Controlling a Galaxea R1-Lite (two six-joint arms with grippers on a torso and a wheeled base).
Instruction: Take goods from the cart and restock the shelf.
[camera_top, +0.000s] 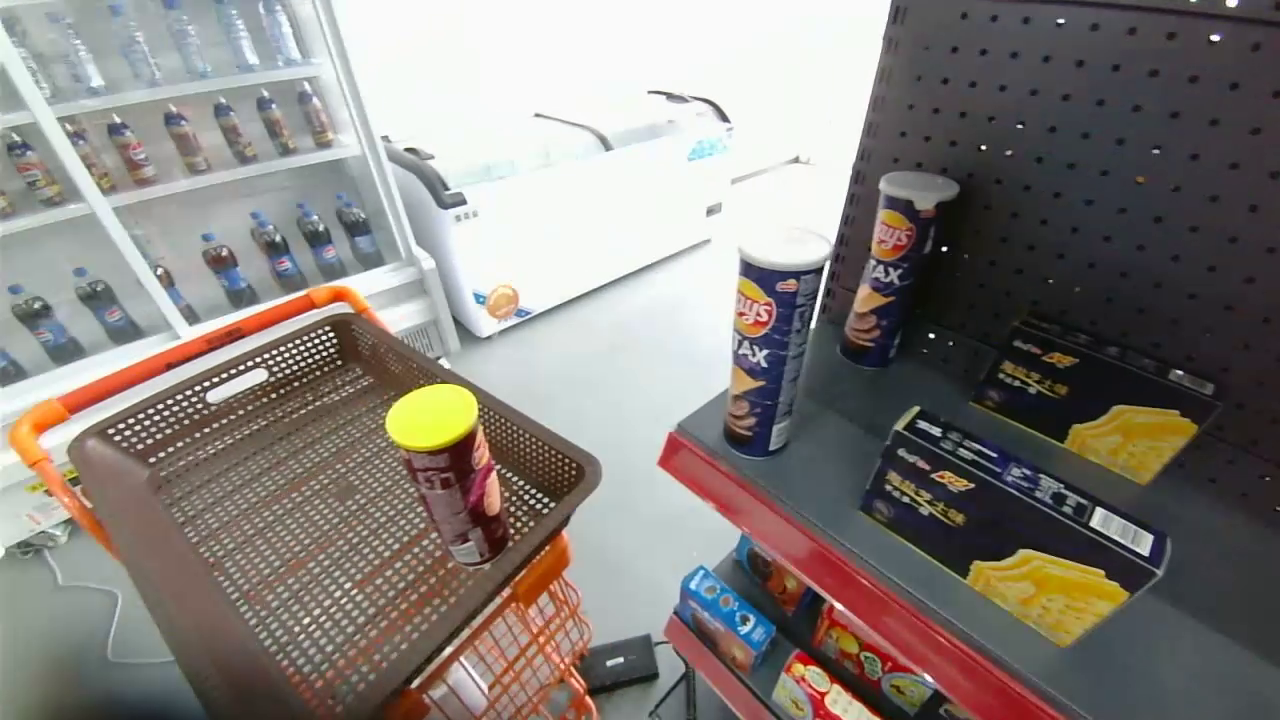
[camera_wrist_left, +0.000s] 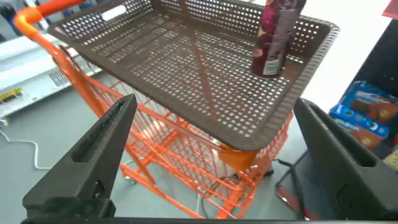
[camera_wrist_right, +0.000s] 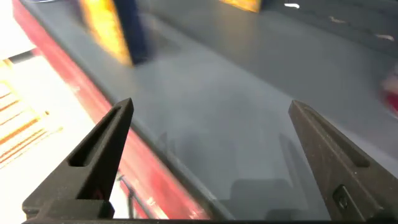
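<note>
Brown mesh basket (camera_top: 130, 500) atop orange cart (camera_top: 200, 345): one maroon chip canister (camera_top: 452, 480), yellow lid, upright near the corner facing the shelf (camera_top: 830, 470). Grey shelf top: two blue chip canisters (camera_top: 770, 345), two dark cracker boxes (camera_top: 1010, 520). Left gripper (camera_wrist_left: 214, 106), jaws released, near the basket. Right gripper (camera_wrist_right: 210, 107), jaws released, over the shelf.

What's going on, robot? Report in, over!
Both grippers open: left gripper facing the cart basket, right gripper over the shelf top. Yellow-lidded chip can upright in basket, untouched. Nothing blocking it.
</note>
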